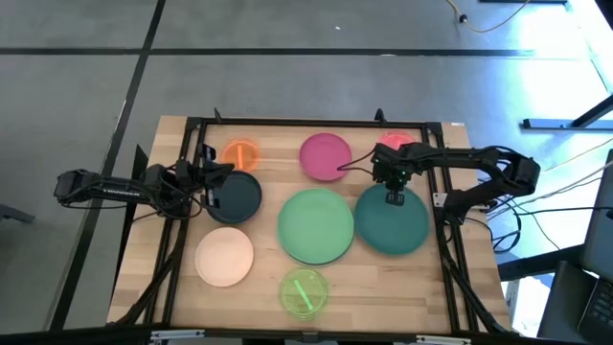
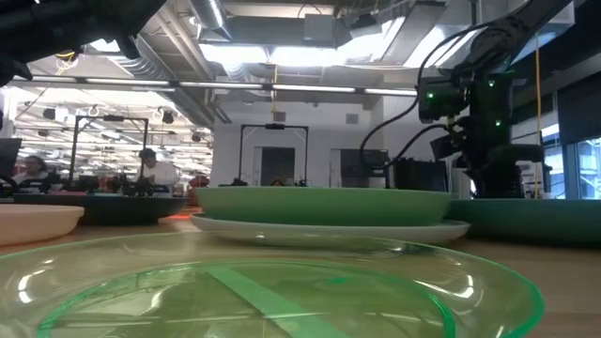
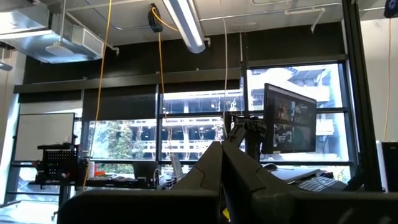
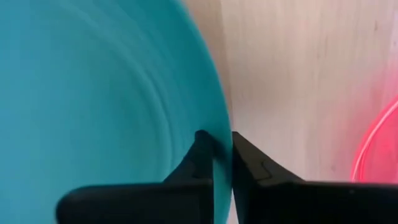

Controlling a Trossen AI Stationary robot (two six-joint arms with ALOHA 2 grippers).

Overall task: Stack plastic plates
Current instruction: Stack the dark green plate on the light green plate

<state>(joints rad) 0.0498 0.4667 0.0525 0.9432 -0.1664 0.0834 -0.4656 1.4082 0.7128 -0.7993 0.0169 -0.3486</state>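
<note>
Your right gripper (image 4: pixel 222 149) is clamped on the teal plate's (image 1: pixel 397 228) rim, beside the green plate (image 1: pixel 316 225), which sits on a pale plate (image 2: pixel 329 231). Your left gripper (image 3: pixel 222 163) is closed, above the navy plate (image 1: pixel 239 198).

Green plate (image 2: pixel 324 204) atop a pale plate (image 2: pixel 329 230), behind a translucent lime plate (image 2: pixel 263 291); teal plate (image 2: pixel 535 221) alongside.
</note>
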